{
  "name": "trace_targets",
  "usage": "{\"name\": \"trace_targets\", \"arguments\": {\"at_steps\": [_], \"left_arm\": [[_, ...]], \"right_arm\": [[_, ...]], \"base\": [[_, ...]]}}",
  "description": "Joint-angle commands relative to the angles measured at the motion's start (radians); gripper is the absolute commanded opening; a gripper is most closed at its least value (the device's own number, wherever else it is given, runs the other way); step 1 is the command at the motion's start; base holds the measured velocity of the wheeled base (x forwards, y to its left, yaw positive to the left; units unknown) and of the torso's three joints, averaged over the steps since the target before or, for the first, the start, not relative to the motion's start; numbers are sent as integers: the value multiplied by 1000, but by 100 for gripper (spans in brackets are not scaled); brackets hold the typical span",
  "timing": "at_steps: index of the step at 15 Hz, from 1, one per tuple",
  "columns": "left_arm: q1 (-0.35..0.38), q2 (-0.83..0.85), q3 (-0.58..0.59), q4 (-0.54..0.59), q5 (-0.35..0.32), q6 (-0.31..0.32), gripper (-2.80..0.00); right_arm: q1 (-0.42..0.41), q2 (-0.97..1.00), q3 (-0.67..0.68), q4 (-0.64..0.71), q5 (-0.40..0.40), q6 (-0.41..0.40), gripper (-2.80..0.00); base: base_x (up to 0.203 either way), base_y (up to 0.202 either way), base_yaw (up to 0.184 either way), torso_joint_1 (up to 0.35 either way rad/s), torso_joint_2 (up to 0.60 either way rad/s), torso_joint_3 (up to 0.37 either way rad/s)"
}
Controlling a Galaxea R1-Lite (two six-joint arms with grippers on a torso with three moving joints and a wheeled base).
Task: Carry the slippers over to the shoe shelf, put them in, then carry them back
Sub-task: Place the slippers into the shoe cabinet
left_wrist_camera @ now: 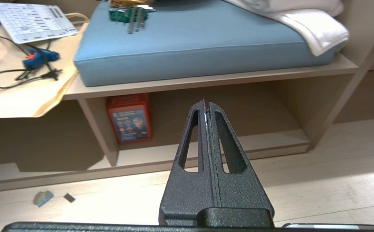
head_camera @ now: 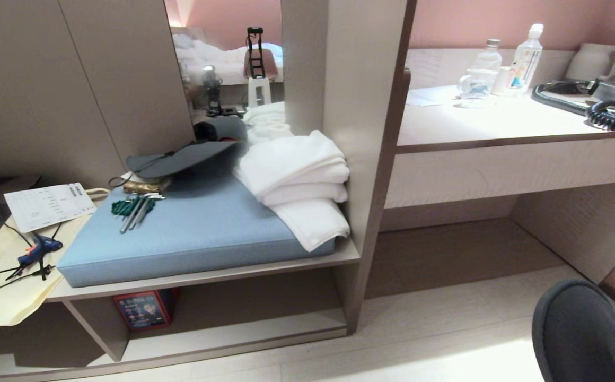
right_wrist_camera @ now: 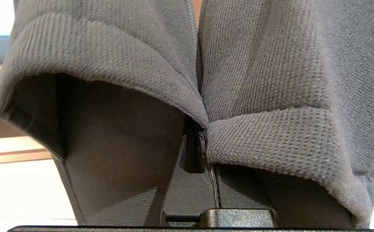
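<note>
Slippers [right_wrist_camera: 187, 80] hang pinched together in the right end effector [right_wrist_camera: 206, 141]; left end effector [left_wrist_camera: 206, 104] clenched, empty. Keep them low, aiming into the shelf [head_camera: 244, 318].

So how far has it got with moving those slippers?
Picked up: the right hand is shut on the slippers, pinching their inner edges together. In hand: carrying them; they hang low at the head view's right, by the bench. Left: the shoe shelf holds no slippers, so placing them and bringing them back remain. The left hand is shut, empty.
</note>
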Motion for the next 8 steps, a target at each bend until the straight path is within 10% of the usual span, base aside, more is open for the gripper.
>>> {"name": "trace_targets", "arguments": {"at_steps": [1, 8], "left_arm": [[1, 1, 0, 0, 0, -1, -280], [1, 1, 0, 0, 0, -1, -280]], "right_arm": [[0, 1, 0, 0, 1, 0, -280], [0, 1, 0, 0, 1, 0, -280]], "base": [[0, 192, -2, 5, 2, 4], [0, 195, -2, 2, 3, 0]]}}
